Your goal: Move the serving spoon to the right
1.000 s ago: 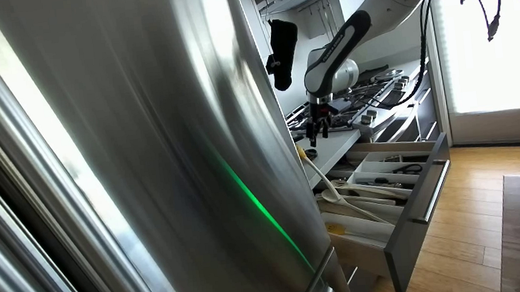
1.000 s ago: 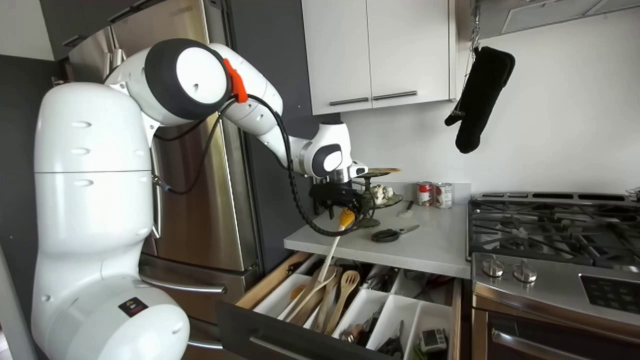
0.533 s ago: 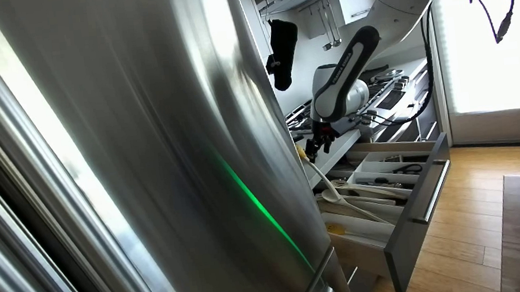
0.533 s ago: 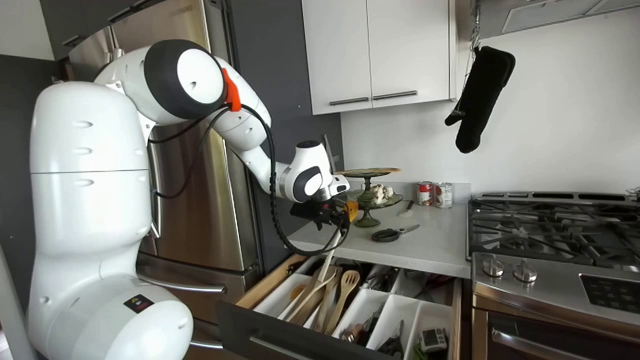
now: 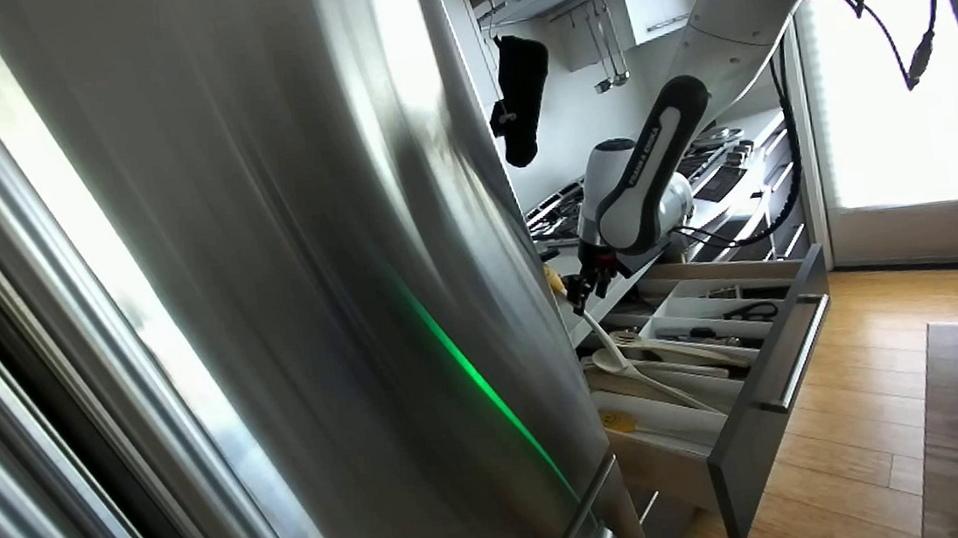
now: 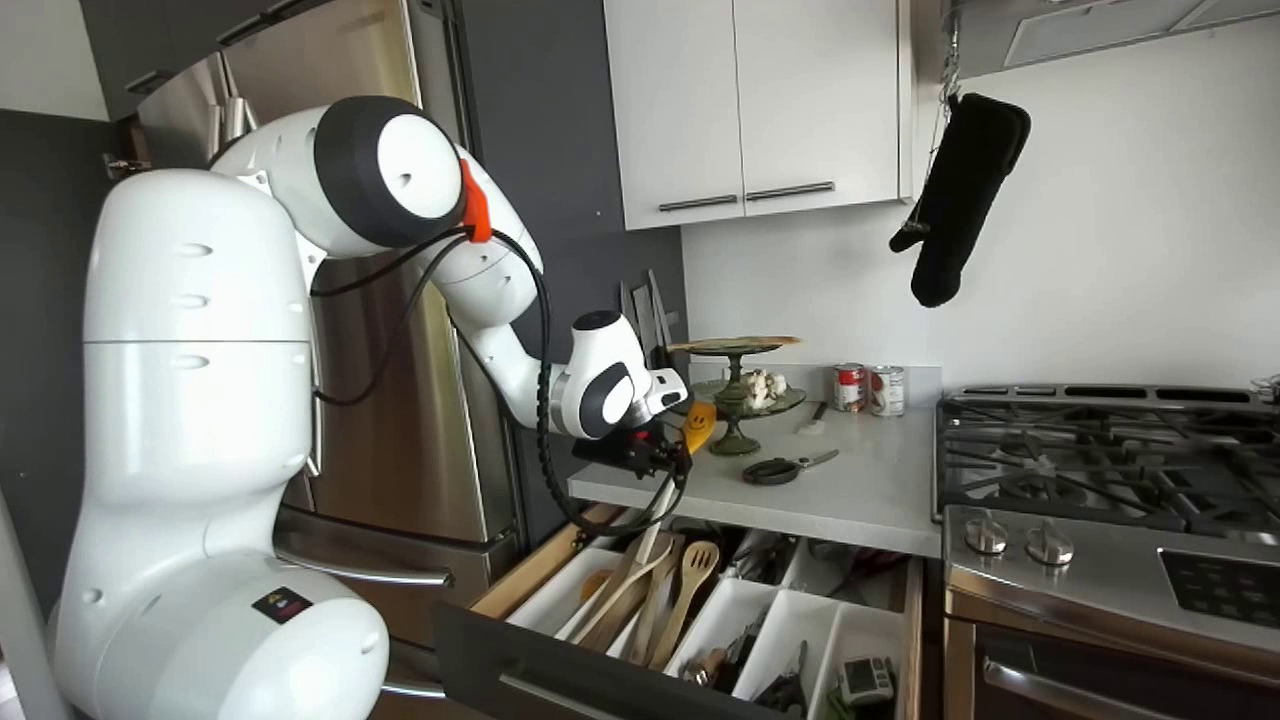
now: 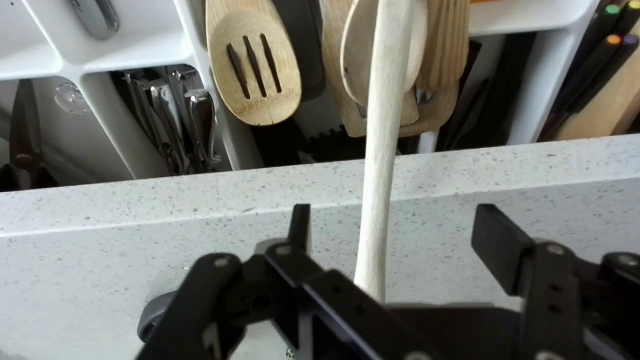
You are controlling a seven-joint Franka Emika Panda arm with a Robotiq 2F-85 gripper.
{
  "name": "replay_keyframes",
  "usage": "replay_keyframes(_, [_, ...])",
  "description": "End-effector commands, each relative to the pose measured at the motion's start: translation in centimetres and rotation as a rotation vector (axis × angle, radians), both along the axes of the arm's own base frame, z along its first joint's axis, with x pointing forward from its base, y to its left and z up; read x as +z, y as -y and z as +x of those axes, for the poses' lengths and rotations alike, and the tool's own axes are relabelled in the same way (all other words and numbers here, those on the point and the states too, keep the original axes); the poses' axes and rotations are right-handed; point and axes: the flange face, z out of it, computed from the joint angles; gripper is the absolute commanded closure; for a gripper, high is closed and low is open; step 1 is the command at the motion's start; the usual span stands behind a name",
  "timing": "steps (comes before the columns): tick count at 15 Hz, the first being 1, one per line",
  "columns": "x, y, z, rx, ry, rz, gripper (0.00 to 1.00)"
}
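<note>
The serving spoon (image 7: 380, 150), with a pale wooden handle, slants up from the open drawer (image 6: 560, 660) past the counter edge. Its yellow smiley end (image 6: 698, 425) sits at the top in both exterior views, partly hidden in one of them. In the wrist view my gripper (image 7: 395, 232) is open, and the handle runs between its fingers (image 7: 500, 250), apart from both pads. The handle's upper part disappears behind the gripper's linkage there. In an exterior view the gripper (image 6: 680, 462) is at the handle just below the yellow end.
A wooden slotted spoon (image 7: 255, 107) and other utensils lie in the drawer's white compartments. On the counter (image 6: 860, 470) are scissors (image 6: 775, 470), a green tiered stand (image 6: 735, 400) and two cans (image 6: 850, 387). The steel fridge (image 5: 343, 317) stands close beside the drawer.
My gripper has come down and tilted, from above the counter to the spoon's handle. The yellow end shows more fully beside it now. The spoon and drawer have not visibly moved.
</note>
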Motion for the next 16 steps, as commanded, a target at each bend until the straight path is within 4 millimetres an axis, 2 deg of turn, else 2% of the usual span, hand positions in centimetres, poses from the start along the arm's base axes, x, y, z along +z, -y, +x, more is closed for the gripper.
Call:
replay_keyframes(1, [-0.8,-0.1,0.0,-0.001,0.04,-0.009,0.27])
replay_keyframes(3, [-1.1,-0.2,0.3,0.002,0.055,-0.008,0.29])
replay_keyframes(4, [-1.3,-0.1,0.4,0.002,0.062,-0.011,0.36])
replay_keyframes(7, [-2.0,0.1,0.7,0.0,0.072,-0.016,0.5])
replay_keyframes(8, [-2.3,0.1,0.8,-0.004,0.074,-0.019,0.48])
replay_keyframes(9, [-2.5,0.2,0.8,-0.004,0.075,-0.017,0.52])
replay_keyframes(10, [-2.6,0.2,0.9,-0.006,0.079,-0.02,0.61])
replay_keyframes(11, [-2.8,0.3,1.0,-0.006,0.084,-0.023,0.61])
replay_keyframes(12, [-2.9,0.3,1.1,-0.005,0.087,-0.024,0.68])
replay_keyframes(13, [-3.0,0.3,1.1,-0.004,0.088,-0.026,0.68])
replay_keyframes(16, [-3.1,0.2,1.4,0.0,0.101,-0.025,0.89])
